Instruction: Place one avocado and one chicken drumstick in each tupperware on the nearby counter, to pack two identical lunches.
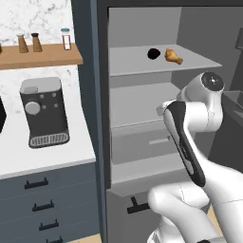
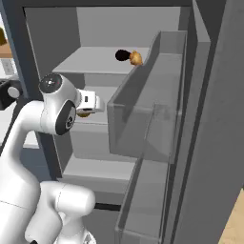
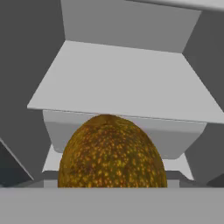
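Inside the open fridge, a dark avocado (image 1: 153,53) (image 2: 122,55) and an orange chicken drumstick (image 1: 173,56) (image 2: 136,58) lie side by side on the top shelf. One shelf lower, my gripper (image 2: 85,112) reaches into the fridge. A second avocado (image 3: 112,153) (image 2: 84,114), egg-shaped and golden-brown with speckles, sits between its jaws with the fingertips showing on either side. The jaws look shut on it. The white counter (image 1: 14,159) lies to the left of the fridge. The tupperware is out of view.
A grey coffee machine (image 1: 43,111) stands on the counter under a wooden wall shelf (image 1: 40,56) with shakers. The fridge door's clear bins (image 2: 143,109) stand close on the right of my arm. A grey drawer (image 1: 142,144) sits below the middle shelf.
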You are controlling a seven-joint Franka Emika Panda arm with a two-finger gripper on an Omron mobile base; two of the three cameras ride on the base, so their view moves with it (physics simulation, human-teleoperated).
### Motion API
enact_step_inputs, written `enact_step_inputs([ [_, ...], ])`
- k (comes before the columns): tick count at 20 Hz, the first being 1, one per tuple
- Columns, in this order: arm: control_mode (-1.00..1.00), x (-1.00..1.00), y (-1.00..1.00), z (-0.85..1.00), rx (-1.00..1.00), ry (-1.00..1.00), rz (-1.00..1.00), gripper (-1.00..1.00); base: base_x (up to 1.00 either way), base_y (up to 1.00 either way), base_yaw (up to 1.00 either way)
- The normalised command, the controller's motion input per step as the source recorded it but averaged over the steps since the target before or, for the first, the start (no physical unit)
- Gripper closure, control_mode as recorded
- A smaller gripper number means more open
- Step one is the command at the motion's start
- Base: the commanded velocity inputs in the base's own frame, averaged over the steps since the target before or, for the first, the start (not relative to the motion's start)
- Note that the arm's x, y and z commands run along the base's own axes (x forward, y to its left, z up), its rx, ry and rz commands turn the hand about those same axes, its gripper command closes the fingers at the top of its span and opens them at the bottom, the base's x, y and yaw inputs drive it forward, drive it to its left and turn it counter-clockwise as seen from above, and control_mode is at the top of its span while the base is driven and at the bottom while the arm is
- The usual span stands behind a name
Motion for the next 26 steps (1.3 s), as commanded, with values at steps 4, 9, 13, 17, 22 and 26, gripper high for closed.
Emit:
enact_step_inputs([
  [4,1.00,0.00,0.00,0.00,0.00,0.00,0.00,1.00,-1.00,0.65,0.19],
  [9,1.00,0.00,0.00,0.00,0.00,0.00,0.00,1.00,-0.50,0.99,0.06],
  [13,1.00,0.00,0.00,0.00,0.00,0.00,0.00,1.00,0.07,1.00,0.03],
  [17,1.00,0.00,0.00,0.00,0.00,0.00,0.00,1.00,0.32,1.00,0.00],
  [22,1.00,0.00,0.00,0.00,0.00,0.00,0.00,1.00,0.63,1.00,-0.01],
  [26,1.00,0.00,0.00,0.00,0.00,0.00,0.00,1.00,0.99,1.00,-0.04],
])
